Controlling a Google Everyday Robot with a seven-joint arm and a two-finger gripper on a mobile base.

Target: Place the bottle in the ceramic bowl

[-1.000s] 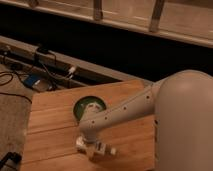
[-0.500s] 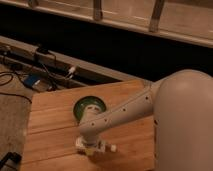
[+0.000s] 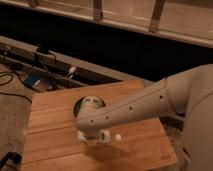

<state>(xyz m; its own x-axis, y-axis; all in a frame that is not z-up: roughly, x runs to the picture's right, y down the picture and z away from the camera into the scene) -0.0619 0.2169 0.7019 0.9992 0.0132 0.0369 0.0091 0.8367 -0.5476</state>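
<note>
The ceramic bowl [image 3: 79,108] is dark green with a green glossy inside and sits near the middle of the wooden table [image 3: 50,127]. My arm partly covers it from the right. My gripper [image 3: 97,136] points down just in front of the bowl, a little above the tabletop, and is shut on the bottle [image 3: 118,136]. The bottle is pale and lies crosswise in the gripper. Whitish ends stick out to the left and right of the gripper, and its middle is hidden.
My white arm [image 3: 150,102] crosses the table from the right, with the robot's body filling the right edge. Cables and a small blue item [image 3: 32,80] lie on the floor to the left. A dark rail [image 3: 60,57] runs behind the table.
The gripper has closed on the bottle in front of the bowl. The arm has moved up, and the bowl has stayed in place.
</note>
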